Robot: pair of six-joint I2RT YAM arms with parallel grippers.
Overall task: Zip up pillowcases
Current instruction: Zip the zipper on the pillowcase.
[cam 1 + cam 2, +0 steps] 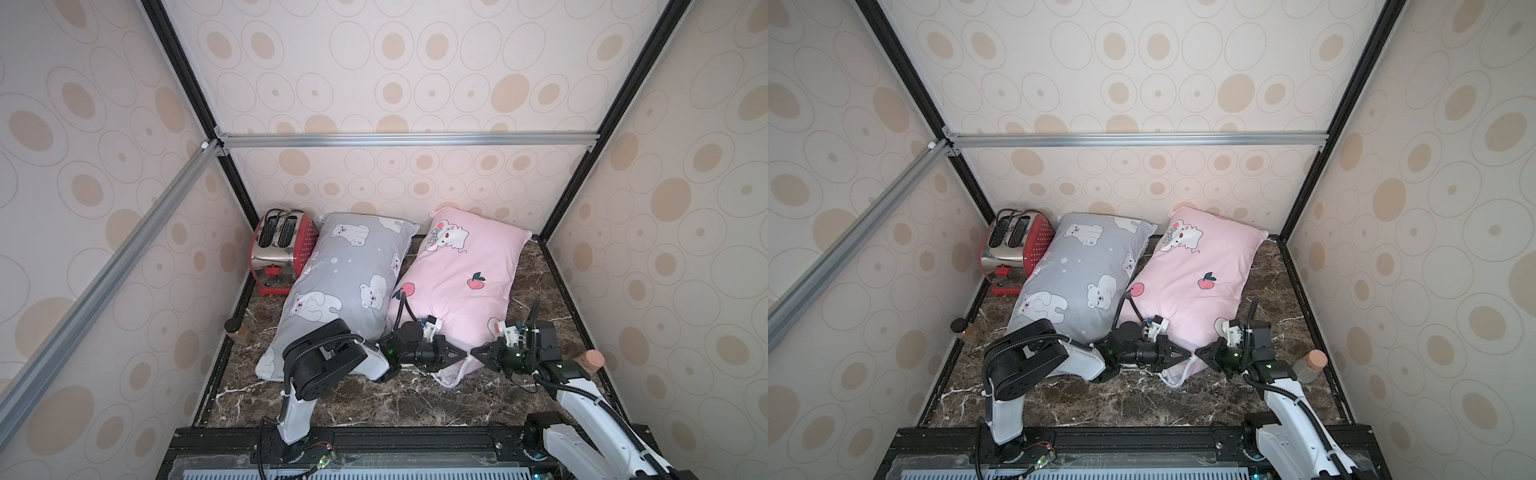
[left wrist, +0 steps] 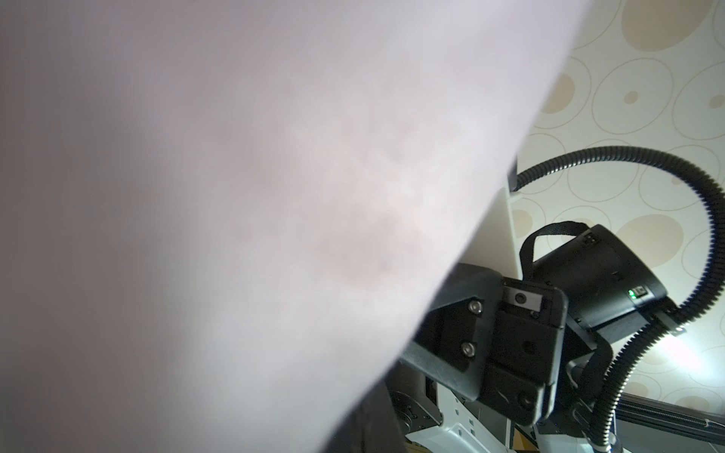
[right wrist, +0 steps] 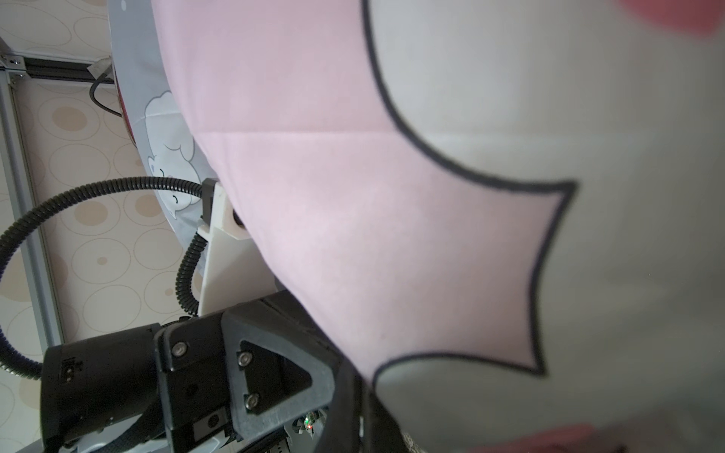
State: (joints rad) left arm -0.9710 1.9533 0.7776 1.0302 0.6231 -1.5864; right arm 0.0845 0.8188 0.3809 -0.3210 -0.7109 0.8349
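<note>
Two stuffed pillowcases lie side by side on the marble table in both top views. The grey pillowcase (image 1: 345, 282) (image 1: 1075, 278) with white polar bears is on the left, the pink pillowcase (image 1: 461, 282) (image 1: 1192, 282) with peaches on the right. My left gripper (image 1: 464, 354) (image 1: 1190, 354) and right gripper (image 1: 473, 352) (image 1: 1197, 352) meet tip to tip at the pink one's near edge. Both are shut, pinching the bunched edge; a white piping loop (image 1: 451, 380) hangs below. Pink fabric (image 3: 353, 215) and blurred pale fabric (image 2: 235, 196) fill the wrist views and hide the fingertips. No zipper shows.
A red toaster (image 1: 282, 249) stands at the back left against the grey pillowcase. A dark-lidded jar (image 1: 235, 328) sits at the left wall and a cork-topped jar (image 1: 590, 361) at the right wall. Framed walls close three sides of the table (image 1: 374, 403).
</note>
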